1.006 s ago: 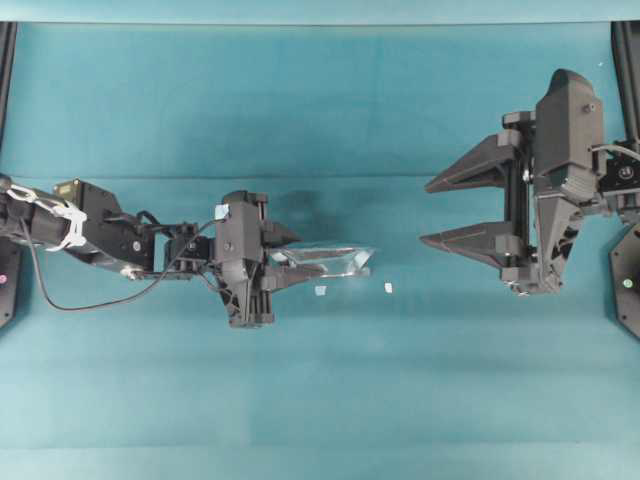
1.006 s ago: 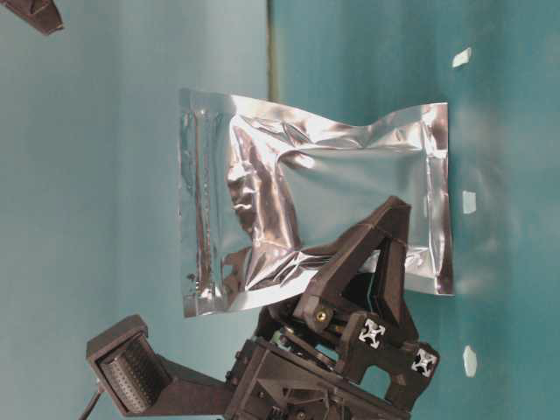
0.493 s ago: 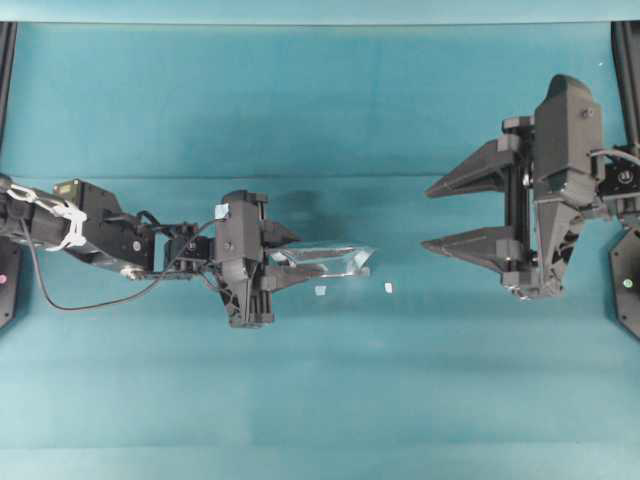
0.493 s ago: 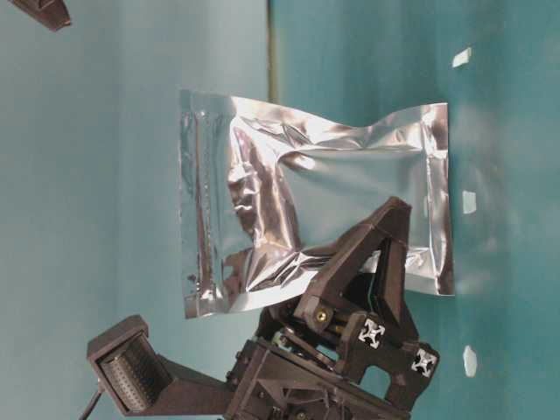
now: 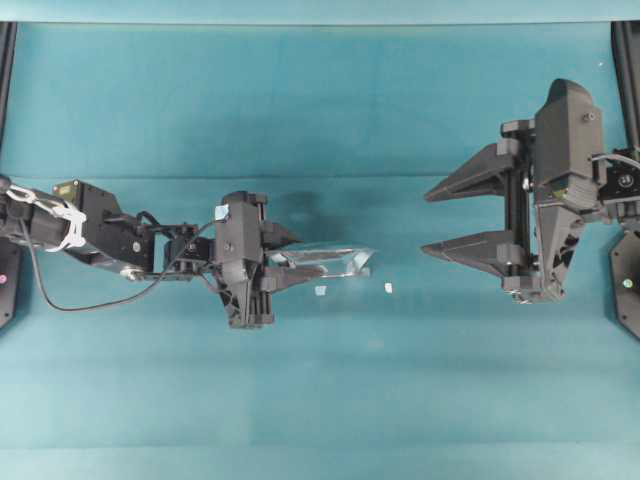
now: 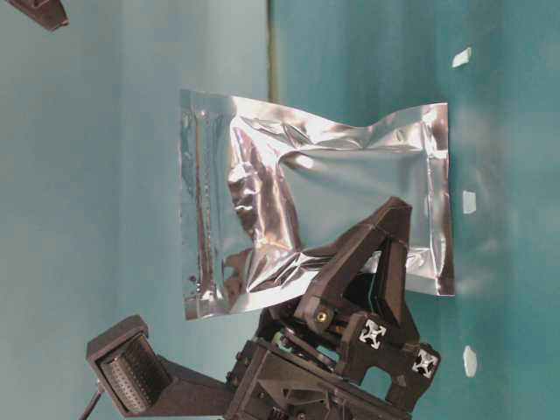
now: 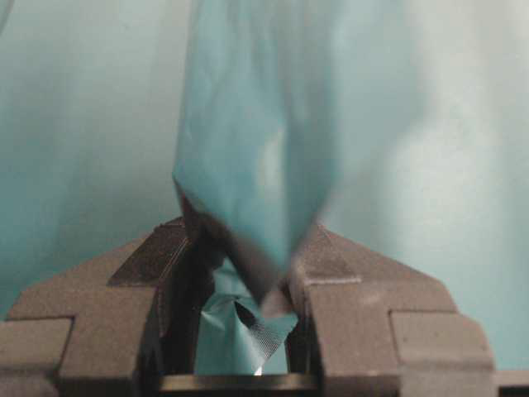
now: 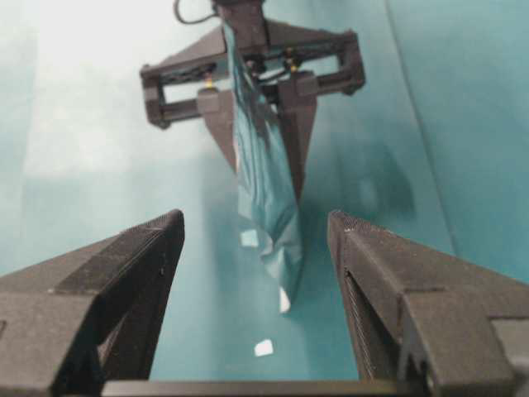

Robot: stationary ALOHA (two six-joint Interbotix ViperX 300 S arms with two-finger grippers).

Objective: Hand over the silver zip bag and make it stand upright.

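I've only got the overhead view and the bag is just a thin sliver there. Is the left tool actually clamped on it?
Observer: Yes. The left tool pinches the silver zip bag between its fingers.
Operator: Which way is the bag facing?
Observer: Edge-on to the right tool, broad face toward the table-level camera.
Operator: Is the right tool ready to take it?
Observer: Its jaws stand wide, apart from the bag, lined up either side of its edge.
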